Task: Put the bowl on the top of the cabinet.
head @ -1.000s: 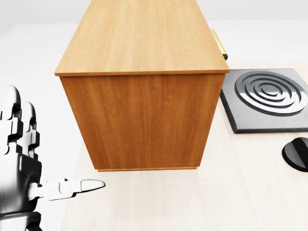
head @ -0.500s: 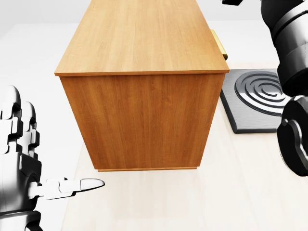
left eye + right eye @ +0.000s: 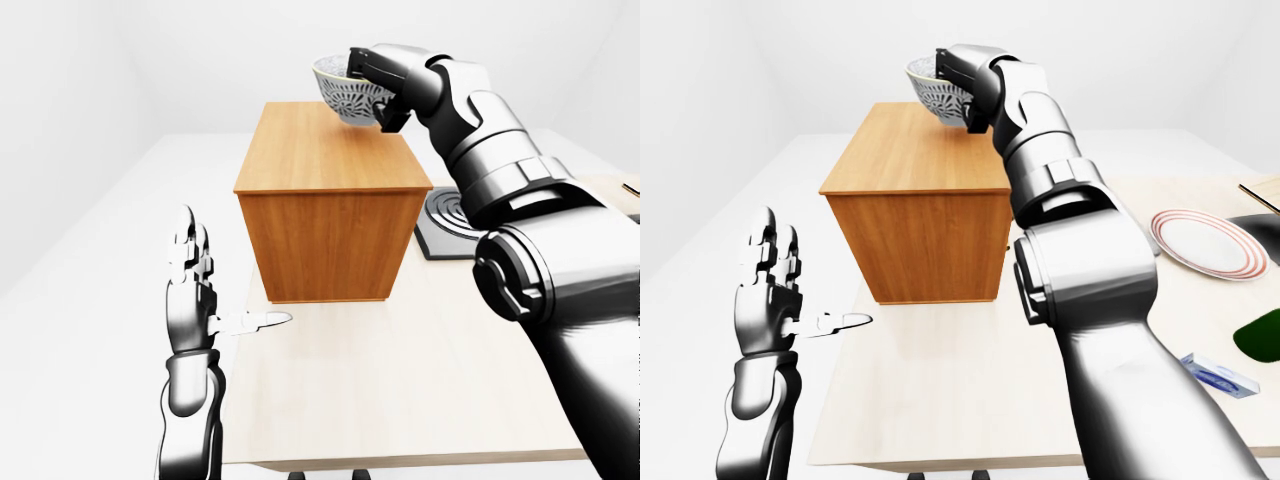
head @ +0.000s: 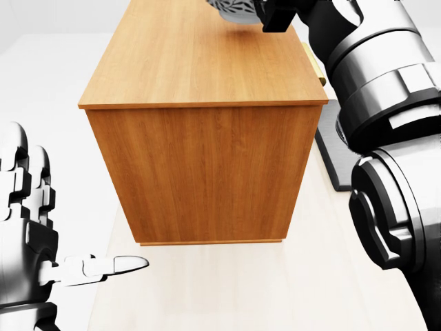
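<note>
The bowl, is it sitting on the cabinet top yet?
Apart. In the left-eye view the bowl, gripped by the right hand, hangs above the cabinet, with white wall showing under its left side.

table [image 3: 940, 390] | on it: cabinet [image 3: 325, 215], burner plate [image 3: 445, 215], striped plate [image 3: 1203, 243]

We can't see the bowl [image 3: 345, 88] rim side under the right hand [image 3: 380, 82]; head view's top edge crops both. Stove plate [image 3: 447, 218], below that hand, sits mostly behind our arm.
</note>
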